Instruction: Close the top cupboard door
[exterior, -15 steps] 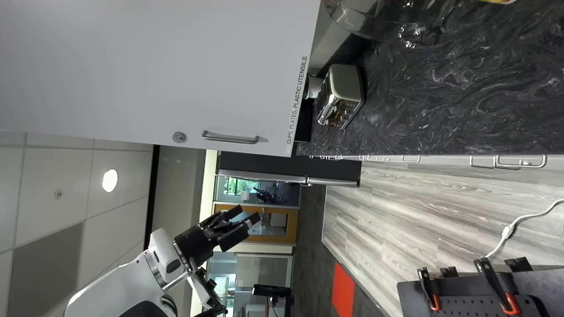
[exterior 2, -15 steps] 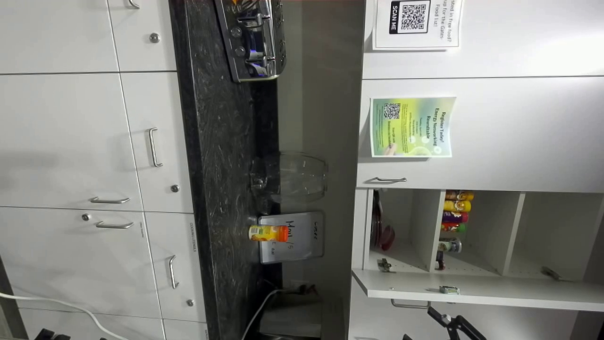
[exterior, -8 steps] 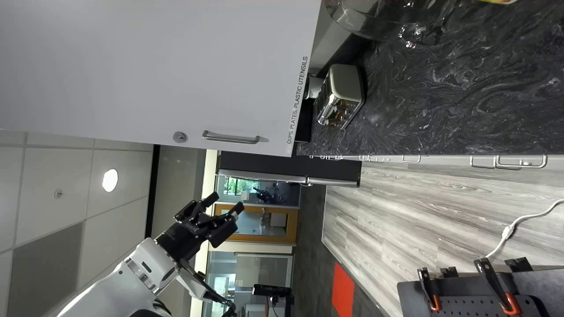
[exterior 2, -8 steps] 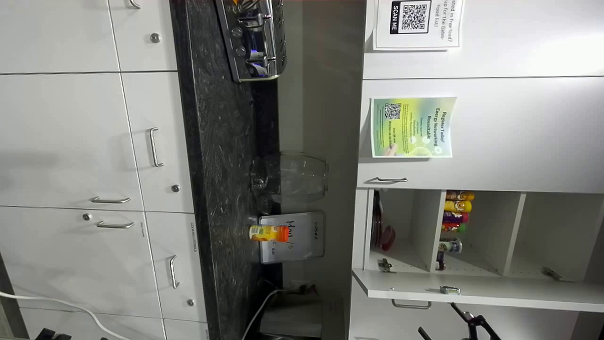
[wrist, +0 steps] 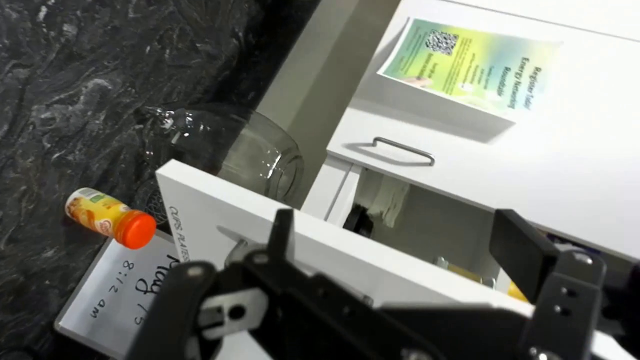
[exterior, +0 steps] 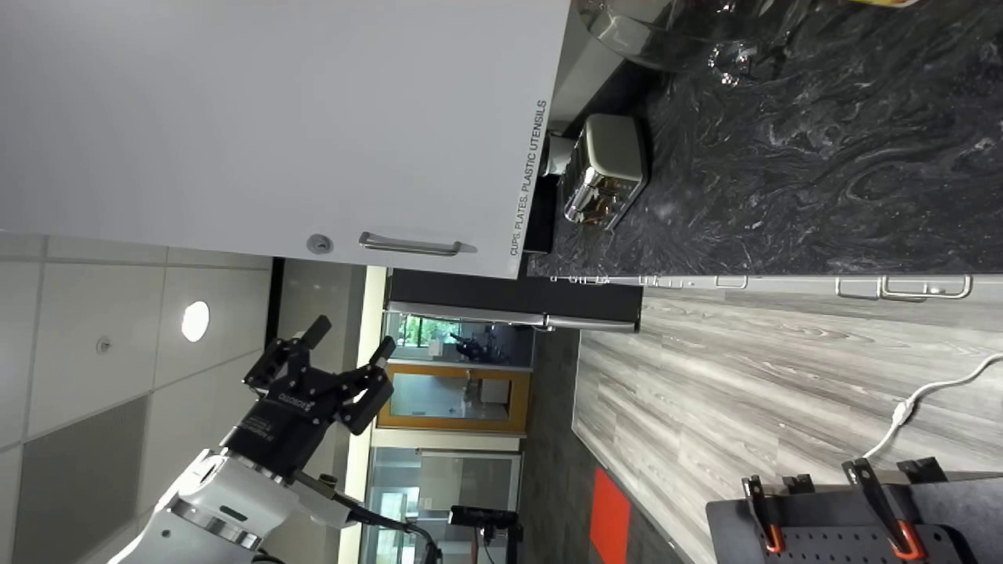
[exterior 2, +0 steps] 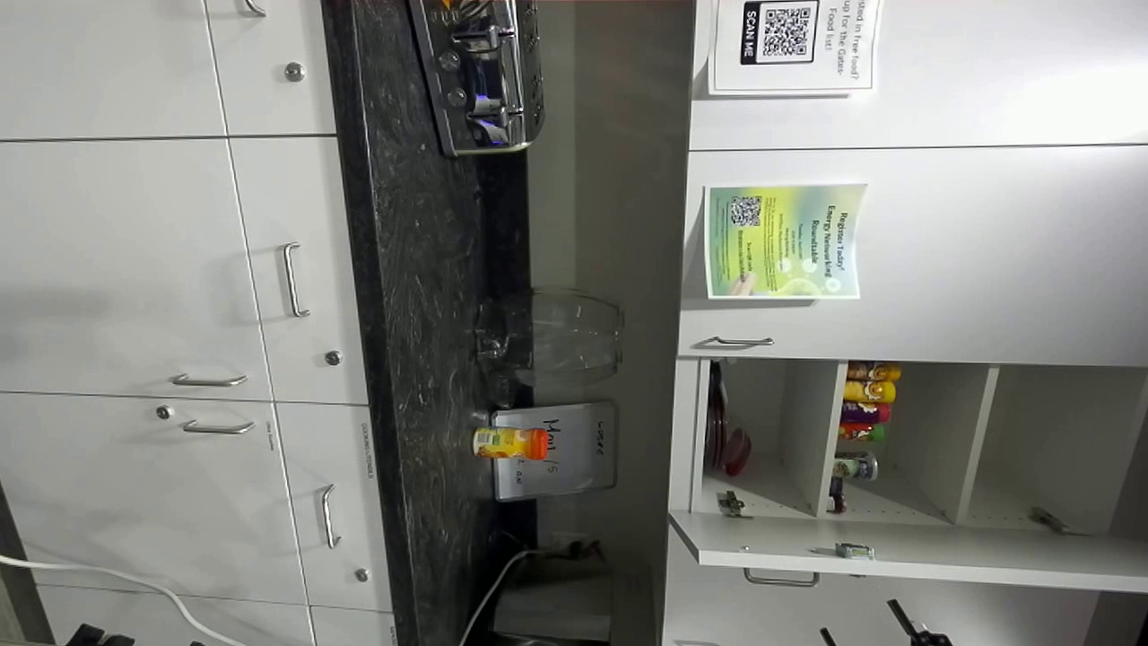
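The door (exterior: 290,129) stands ajar ahead of my hand (exterior: 356,330), whose fingers are spread wide, gripping nothing; the cupboard (wrist: 440,215) lies beyond.

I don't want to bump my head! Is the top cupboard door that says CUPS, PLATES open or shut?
Open. In an exterior view, the top cupboard door juts outward, with shelves and colourful containers showing.
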Controlling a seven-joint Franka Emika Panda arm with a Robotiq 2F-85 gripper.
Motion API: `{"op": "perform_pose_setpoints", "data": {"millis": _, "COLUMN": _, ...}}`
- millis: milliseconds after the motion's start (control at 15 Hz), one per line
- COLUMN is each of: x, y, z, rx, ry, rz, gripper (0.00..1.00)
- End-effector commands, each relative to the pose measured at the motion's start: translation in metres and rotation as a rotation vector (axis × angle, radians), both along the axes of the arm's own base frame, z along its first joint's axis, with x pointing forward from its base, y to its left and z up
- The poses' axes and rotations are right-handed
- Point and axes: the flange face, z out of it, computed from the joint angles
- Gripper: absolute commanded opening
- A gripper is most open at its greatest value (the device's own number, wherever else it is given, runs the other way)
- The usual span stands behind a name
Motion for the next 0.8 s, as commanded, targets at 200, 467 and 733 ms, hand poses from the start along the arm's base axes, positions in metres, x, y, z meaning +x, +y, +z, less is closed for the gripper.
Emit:
{"op": "perform_pose_setpoints", "data": {"millis": 200, "x": 0.019, "y": -0.023, "z": 0.003, "rx": 0.085, "ry": -0.092, "rz": -0.083, "gripper": 1.00}}
{"op": "perform_pose_setpoints", "data": {"millis": 467, "x": 0.015, "y": -0.022, "z": -0.003, "rx": 0.069, "ry": -0.070, "rz": -0.076, "gripper": 1.00}}
{"op": "perform_pose_setpoints", "data": {"millis": 733, "x": 0.015, "y": -0.022, "z": -0.002, "rx": 0.069, "ry": -0.070, "rz": -0.077, "gripper": 1.00}}
